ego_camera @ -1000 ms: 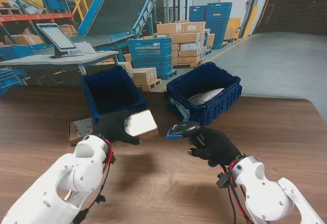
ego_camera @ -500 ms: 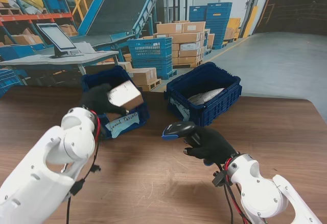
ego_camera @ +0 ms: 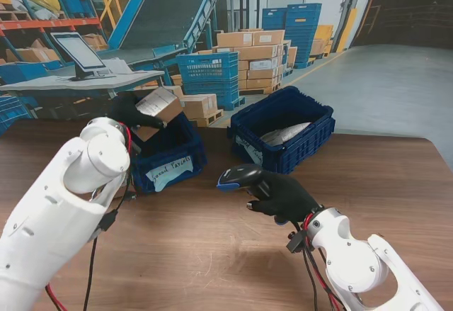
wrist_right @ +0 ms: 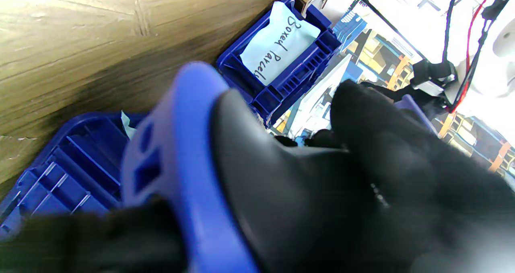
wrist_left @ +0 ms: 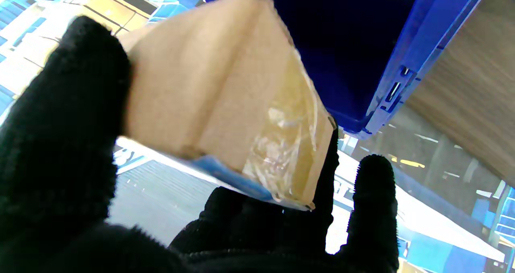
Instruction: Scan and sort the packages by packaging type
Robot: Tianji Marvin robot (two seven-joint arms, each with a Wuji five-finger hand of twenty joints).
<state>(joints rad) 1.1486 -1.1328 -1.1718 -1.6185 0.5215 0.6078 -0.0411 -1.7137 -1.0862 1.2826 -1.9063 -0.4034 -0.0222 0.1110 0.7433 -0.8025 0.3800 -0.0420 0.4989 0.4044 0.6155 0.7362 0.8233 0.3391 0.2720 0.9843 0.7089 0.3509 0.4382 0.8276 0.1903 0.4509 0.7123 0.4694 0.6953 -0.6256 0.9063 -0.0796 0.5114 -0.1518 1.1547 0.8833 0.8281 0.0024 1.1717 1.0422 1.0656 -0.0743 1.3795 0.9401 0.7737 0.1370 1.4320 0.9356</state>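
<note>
— What is going on at the table (ego_camera: 396, 183) right now?

— Two arms are working over it. The left hand (ego_camera: 127, 112) is gripping one cardboard box (ego_camera: 160, 104), fingers clamped around it, and it is hanging above the left bin (ego_camera: 170, 156). In the left wrist view a gloved thumb (wrist_left: 76, 104) is pressing one side of the box (wrist_left: 209, 84), with clear tape shining over its end and the bin's blue wall (wrist_left: 426, 52) just beside it.

— And how many bins are you counting?

— Two blue ones, sitting side by side at the far part of the table. The left bin is wearing a paper label (ego_camera: 170, 171); in the right wrist view that label (wrist_right: 277, 44) is reading "Boxed Parcels". The right bin (ego_camera: 311, 144) is holding one pale soft bag (ego_camera: 284, 133).

— What is the other arm doing?

— The right hand (ego_camera: 283, 196) is wrapped tight around one barcode scanner (ego_camera: 239, 177), nearer to me than the right bin. The scanner's head is pointing toward the left, and it is hovering off the wood.

— Any other parcels lying on the table?

— I am seeing just the one box in the air, another on the table beside the left bin, and the one bag in the bin.
</note>
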